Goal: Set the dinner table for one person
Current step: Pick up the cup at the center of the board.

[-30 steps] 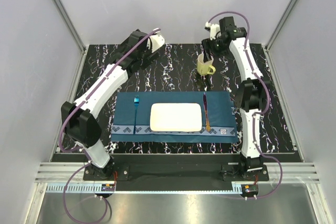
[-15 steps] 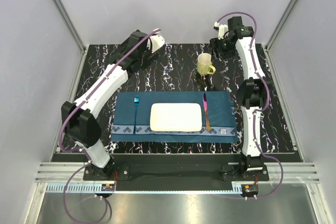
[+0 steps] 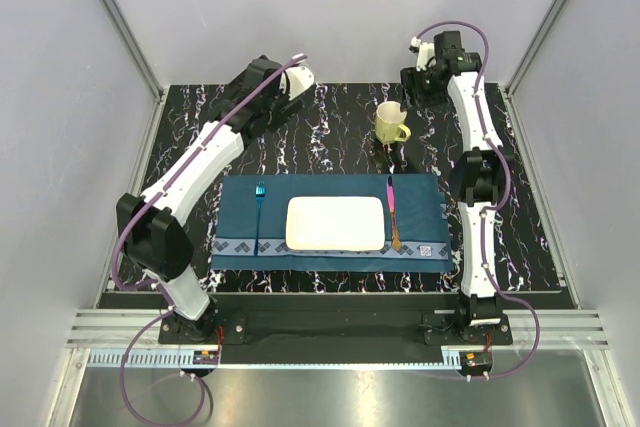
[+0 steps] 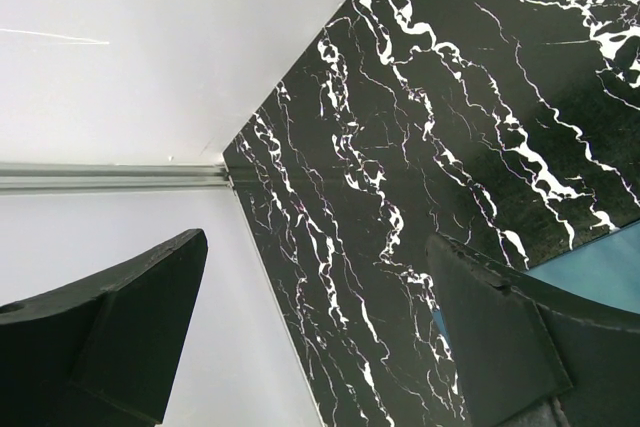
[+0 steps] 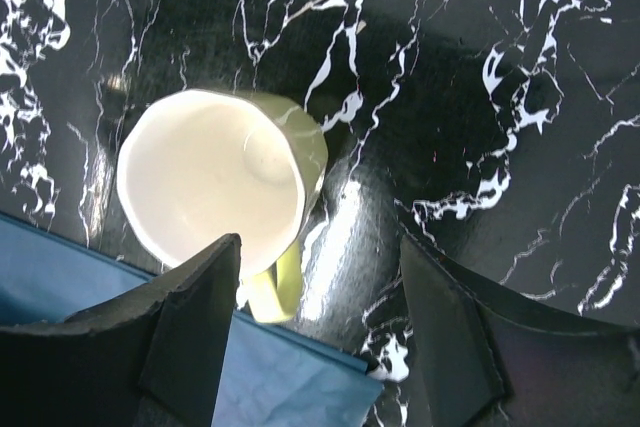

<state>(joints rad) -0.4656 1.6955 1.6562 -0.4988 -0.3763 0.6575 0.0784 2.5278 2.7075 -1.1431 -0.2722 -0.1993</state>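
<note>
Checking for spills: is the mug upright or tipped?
Upright. The mug stands on the dinner table, open rim up, white inside empty.

Mug [image 5: 215,187] handle partly hidden behind fingers [image 5: 180,337]; placemat [image 5: 50,267] cut off at edge.

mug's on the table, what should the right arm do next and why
Probably draw the right gripper back toward its base. Its jaws stand open above the yellow mug, which sits upright on the dinner table just beyond the placemat's far edge. The plate, fork and knife already lie on the placemat, so the setting looks complete.
</note>
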